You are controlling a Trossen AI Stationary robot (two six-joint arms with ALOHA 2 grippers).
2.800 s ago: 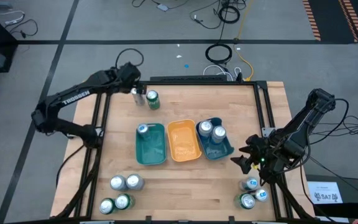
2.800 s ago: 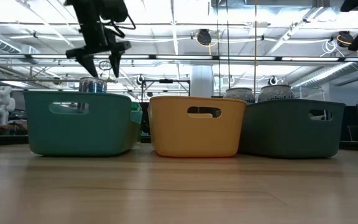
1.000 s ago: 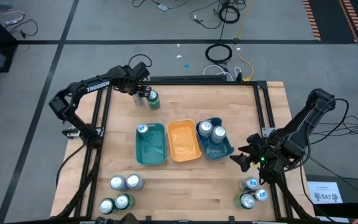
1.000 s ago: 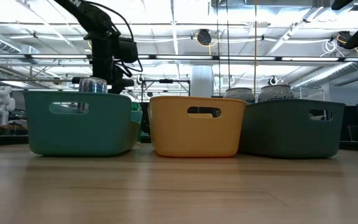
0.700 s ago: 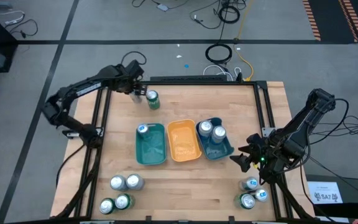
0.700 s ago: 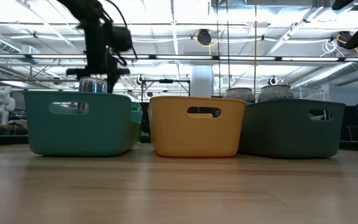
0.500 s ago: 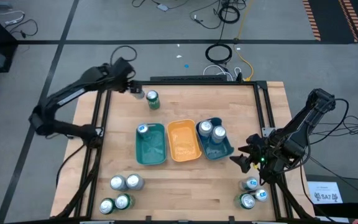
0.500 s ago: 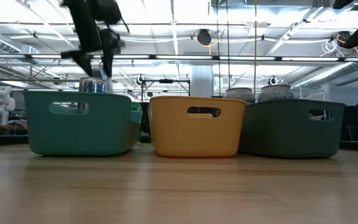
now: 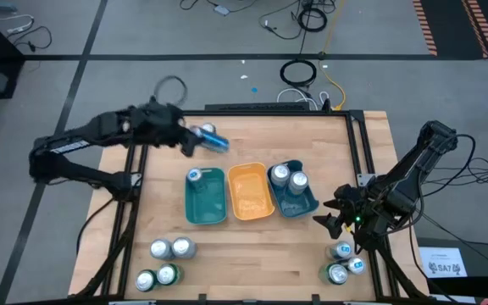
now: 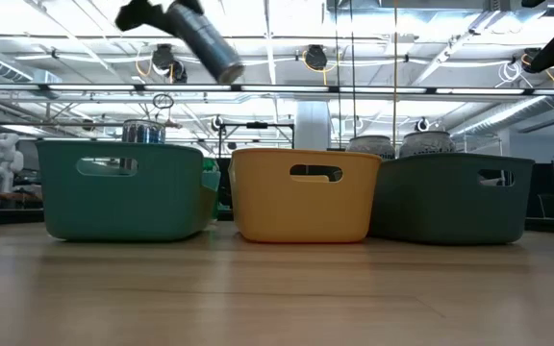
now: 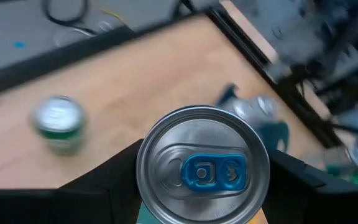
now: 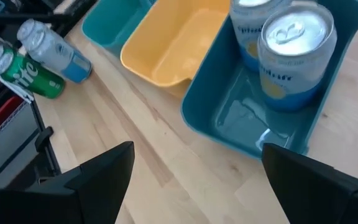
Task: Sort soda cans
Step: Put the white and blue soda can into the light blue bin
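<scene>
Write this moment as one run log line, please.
left hand: holds blue can, lifted, tilted | right hand: open, waiting | yellow tray: empty

A silver-and-blue metal can with a blue pull tab (image 9: 213, 140) is carried tilted above the far left of the table. A green can (image 12: 27, 76) stands beneath it. One silver-topped can (image 9: 195, 176) sits upright in the teal tray, two (image 9: 287, 179) in the blue tray. Four cans (image 9: 165, 262) are grouped near left, three (image 9: 344, 261) near right.

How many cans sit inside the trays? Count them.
3: one can in the teal tray, two cans in the blue tray. None looks hidden from above.
</scene>
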